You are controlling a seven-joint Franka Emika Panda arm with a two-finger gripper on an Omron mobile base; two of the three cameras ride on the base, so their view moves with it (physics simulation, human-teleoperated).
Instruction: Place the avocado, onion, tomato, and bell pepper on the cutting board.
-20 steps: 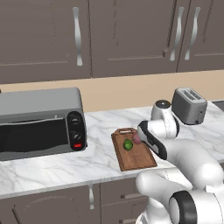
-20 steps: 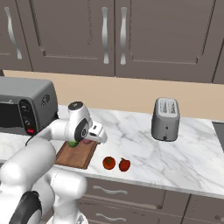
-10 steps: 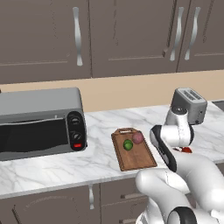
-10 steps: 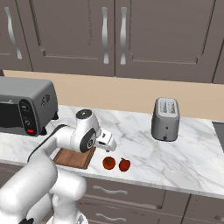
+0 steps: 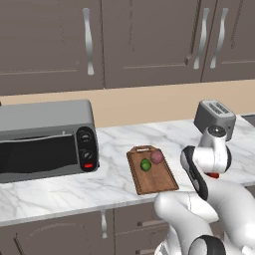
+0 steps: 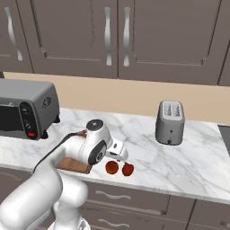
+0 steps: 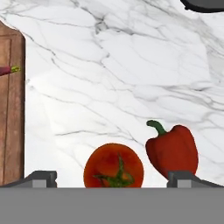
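Hand view: tomato centred between spread gripper jaws, nothing held; sits on marble tabletop just beside bell pepper. Tomato: round, glossy, orange-red, likely light, slippery, bruisable; grip across widest middle. Pepper: lumpy, deep red, green stem. Cutting board: brown wood, rimmed, carrying avocado, onion.

The cutting board lies mid-frame on the tabletop in the left base view, with the avocado and onion side by side on it. The toaster oven sits at far left, the toaster upper right. In the hand view, the tomato sits bottom centre, the bell pepper just right of it, the board at the left edge.
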